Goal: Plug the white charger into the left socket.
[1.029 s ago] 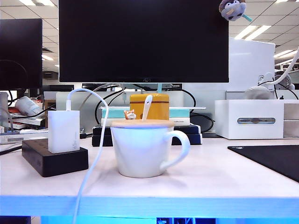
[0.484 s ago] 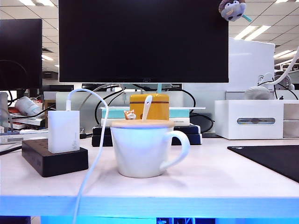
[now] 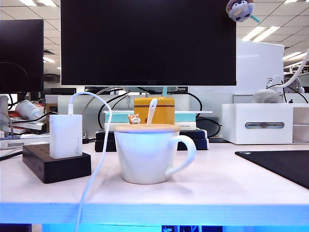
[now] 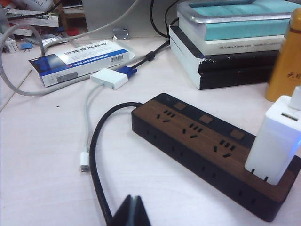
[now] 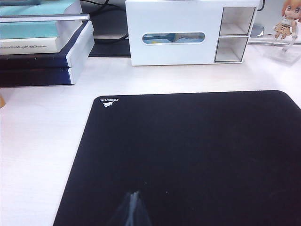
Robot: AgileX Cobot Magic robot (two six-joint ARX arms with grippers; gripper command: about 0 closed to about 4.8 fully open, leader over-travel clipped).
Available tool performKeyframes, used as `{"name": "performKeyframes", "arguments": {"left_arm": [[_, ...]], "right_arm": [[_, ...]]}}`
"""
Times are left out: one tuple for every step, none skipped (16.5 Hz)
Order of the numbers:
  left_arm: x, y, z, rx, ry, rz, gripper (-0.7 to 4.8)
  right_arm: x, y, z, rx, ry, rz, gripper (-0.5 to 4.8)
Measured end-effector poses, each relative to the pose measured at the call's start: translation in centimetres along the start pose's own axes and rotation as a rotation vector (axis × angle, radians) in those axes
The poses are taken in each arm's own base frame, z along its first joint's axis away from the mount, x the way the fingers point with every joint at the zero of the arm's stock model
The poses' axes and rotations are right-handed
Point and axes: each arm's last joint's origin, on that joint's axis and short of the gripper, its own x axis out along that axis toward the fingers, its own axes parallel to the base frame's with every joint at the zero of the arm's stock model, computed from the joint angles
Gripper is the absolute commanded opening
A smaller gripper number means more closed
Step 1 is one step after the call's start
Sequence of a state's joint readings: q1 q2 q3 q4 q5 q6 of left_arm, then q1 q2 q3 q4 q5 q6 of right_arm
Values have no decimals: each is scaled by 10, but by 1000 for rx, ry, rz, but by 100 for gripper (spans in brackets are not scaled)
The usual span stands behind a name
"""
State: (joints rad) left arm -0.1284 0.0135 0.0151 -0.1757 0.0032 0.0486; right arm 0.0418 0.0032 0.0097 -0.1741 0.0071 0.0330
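Observation:
The white charger [image 3: 65, 136] [image 4: 275, 141] stands upright on one end of the black power strip [image 3: 55, 166] [image 4: 197, 136], its prongs down in the slots there. Its thin white cable [image 3: 99, 159] arcs up and hangs over the table's front edge. Three free sets of slots [image 4: 193, 129] lie along the strip's brown top; which one is the left socket I cannot tell. My left gripper [image 4: 134, 201] is shut and empty, low over the table beside the strip's black cord. My right gripper [image 5: 134, 195] is shut and empty above the black mat [image 5: 188, 155]. Neither gripper shows in the exterior view.
A white mug [image 3: 149, 154] with a wooden lid and spoon stands mid-table. Behind it are a yellow canister [image 3: 154, 110], stacked books [image 4: 225, 42] and a monitor [image 3: 147, 43]. A white box with a slot [image 5: 188, 33] sits behind the mat. A blue-white carton [image 4: 80, 61] and white adapter [image 4: 109, 78] lie near the strip.

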Motion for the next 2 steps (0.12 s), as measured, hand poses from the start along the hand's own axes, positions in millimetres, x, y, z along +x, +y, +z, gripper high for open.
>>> {"name": "performKeyframes", "arguments": {"left_arm": [[0,0,0,0,0,0,-5],[0,0,0,0,0,0,-5]], "right_arm": [[0,0,0,0,0,0,0],[0,0,0,0,0,0,0]]}}
